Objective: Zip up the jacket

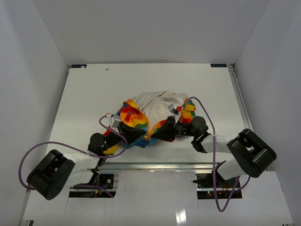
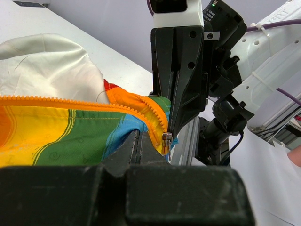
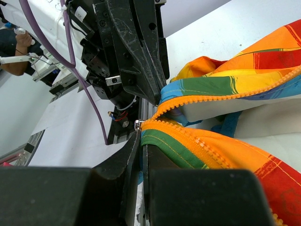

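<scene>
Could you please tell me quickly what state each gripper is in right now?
Left gripper: closed, pinching the jacket beside its zipper.
Right gripper: closed on the jacket's zipper edge, near the slider.

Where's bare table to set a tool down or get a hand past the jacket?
Free: far strip of table between jacket and back wall; left patch between jacket and side wall; right patch out to the rail. Crowded: near edge, where left arm and right arm meet, jaws at the zipper.

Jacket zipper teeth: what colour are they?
Orange; the zipper teeth show best in the left wrist view.
</scene>
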Robot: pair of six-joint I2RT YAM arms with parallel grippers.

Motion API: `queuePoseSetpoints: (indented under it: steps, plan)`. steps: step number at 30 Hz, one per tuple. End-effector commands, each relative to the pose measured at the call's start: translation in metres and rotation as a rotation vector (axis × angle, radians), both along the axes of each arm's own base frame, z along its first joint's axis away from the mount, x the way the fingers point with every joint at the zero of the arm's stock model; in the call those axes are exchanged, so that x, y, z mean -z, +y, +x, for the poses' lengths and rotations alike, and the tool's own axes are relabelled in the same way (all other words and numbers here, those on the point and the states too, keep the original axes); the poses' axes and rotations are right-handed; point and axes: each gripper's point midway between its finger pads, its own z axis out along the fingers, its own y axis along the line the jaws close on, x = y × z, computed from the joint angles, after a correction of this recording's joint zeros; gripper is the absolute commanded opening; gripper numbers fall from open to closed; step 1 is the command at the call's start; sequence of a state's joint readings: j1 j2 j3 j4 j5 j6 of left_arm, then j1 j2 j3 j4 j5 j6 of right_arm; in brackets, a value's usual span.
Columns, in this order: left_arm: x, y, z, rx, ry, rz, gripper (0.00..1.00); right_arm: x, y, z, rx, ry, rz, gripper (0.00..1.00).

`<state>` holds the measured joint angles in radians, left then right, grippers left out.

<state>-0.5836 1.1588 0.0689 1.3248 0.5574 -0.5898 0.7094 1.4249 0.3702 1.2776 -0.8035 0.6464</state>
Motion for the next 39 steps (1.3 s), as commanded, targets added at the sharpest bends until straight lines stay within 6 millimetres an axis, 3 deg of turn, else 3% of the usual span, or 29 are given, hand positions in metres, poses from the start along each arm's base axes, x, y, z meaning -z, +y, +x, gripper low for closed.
queuePoseSetpoints:
  steps: [1, 7, 12, 18, 21, 26, 30, 34, 37, 39]
  plan:
    - [-0.080, 0.016, -0.026, -0.003, -0.362, -0.215, 0.00, -0.019, 0.005, 0.003, -0.005, -0.053, 0.060, 0.08]
    - [-0.083, 0.019, -0.019, -0.040, -0.337, -0.233, 0.00, -0.015, 0.006, 0.004, -0.006, -0.031, 0.048, 0.08]
    - [-0.070, 0.013, 0.009, -0.101, -0.142, -0.179, 0.00, 0.005, -0.001, 0.002, 0.024, -0.018, -0.002, 0.08]
    - [0.003, 0.033, 0.041, -0.326, 0.185, 0.002, 0.00, 0.067, -0.028, -0.002, 0.175, 0.063, -0.142, 0.08]
    - [0.044, 0.037, 0.042, -0.359, 0.339, 0.136, 0.00, 0.093, -0.041, -0.003, 0.240, 0.114, -0.202, 0.08]
    - [0.096, 0.042, 0.041, -0.393, 0.515, 0.328, 0.00, 0.118, -0.052, 0.005, 0.333, 0.168, -0.283, 0.08]
    - [0.127, 0.043, 0.041, -0.395, 0.614, 0.450, 0.08, 0.120, -0.058, 0.017, 0.422, 0.194, -0.308, 0.08]
    - [0.142, 0.037, 0.046, -0.361, 0.635, 0.539, 0.18, 0.117, -0.064, 0.025, 0.487, 0.189, -0.319, 0.08]
    - [0.163, 0.033, 0.038, -0.294, 0.679, 0.644, 0.23, 0.113, -0.068, 0.024, 0.499, 0.171, -0.324, 0.08]
    - [0.166, 0.029, 0.037, -0.268, 0.689, 0.658, 0.27, 0.106, -0.071, 0.024, 0.509, 0.149, -0.314, 0.08]
